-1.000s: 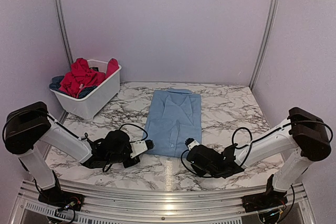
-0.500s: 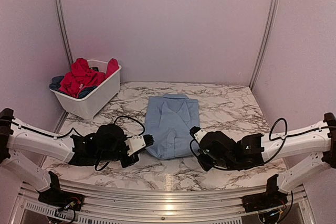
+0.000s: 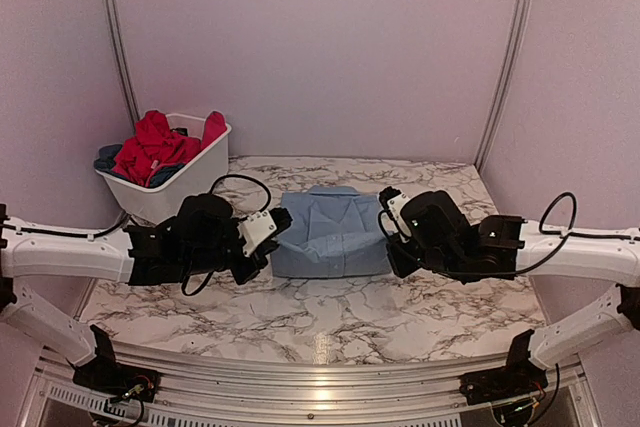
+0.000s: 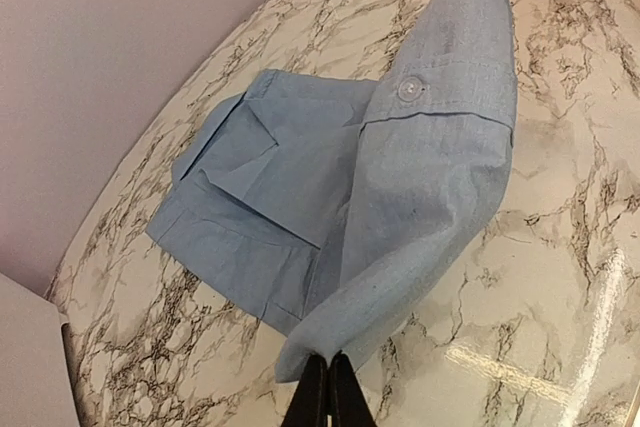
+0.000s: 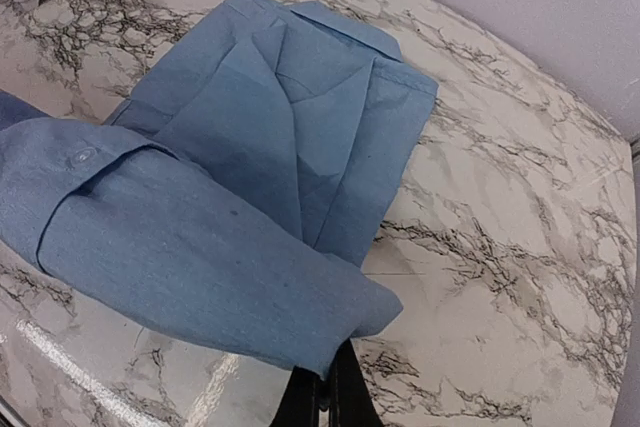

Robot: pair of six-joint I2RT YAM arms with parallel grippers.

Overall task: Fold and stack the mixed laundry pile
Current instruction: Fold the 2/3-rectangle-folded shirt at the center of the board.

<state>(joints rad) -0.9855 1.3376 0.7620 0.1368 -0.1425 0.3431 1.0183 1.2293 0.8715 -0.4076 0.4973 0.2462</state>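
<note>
Top external, light blue shirt (image 3: 330, 232), collar pointing away (hem raised), left gripper (image 4: 325, 387), right gripper (image 5: 322, 392) clamping it

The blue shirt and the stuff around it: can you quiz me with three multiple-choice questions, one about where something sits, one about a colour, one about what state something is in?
1. Where on the table does the white basket stand?
A. Centre.
B. Far left corner.
C. Near right corner.

2. What colour is the topmost garment in it?
A. Red-pink.
B. Yellow.
C. Green.

3. How do the left gripper and right gripper stand with the light blue shirt?
A. Both open above it.
B. Only one holds it.
C. Each is shut on a raised edge.

Answers:
1 B, the top view shows it at the back left.
2 A, bright red-pink cloth heaps above the rim.
3 C, each wrist view shows its gripper pinching raised cloth.
</note>
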